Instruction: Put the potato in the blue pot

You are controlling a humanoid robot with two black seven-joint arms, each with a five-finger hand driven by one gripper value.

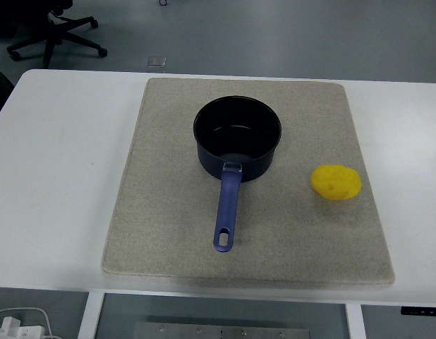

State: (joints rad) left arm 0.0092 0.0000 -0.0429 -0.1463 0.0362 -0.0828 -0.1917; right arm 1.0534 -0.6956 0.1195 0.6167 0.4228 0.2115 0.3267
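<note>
A dark blue pot (237,138) stands upright in the middle of a grey mat (161,212), with its blue handle (227,212) pointing toward the near edge. The pot looks empty inside. A yellow potato (336,182) lies on the mat to the right of the pot, well apart from it. Neither of my hands shows in the head view.
The mat lies on a white table (56,176). An office chair base (56,35) stands on the floor beyond the far left corner. A white cable and plug (17,328) lie below the near left edge.
</note>
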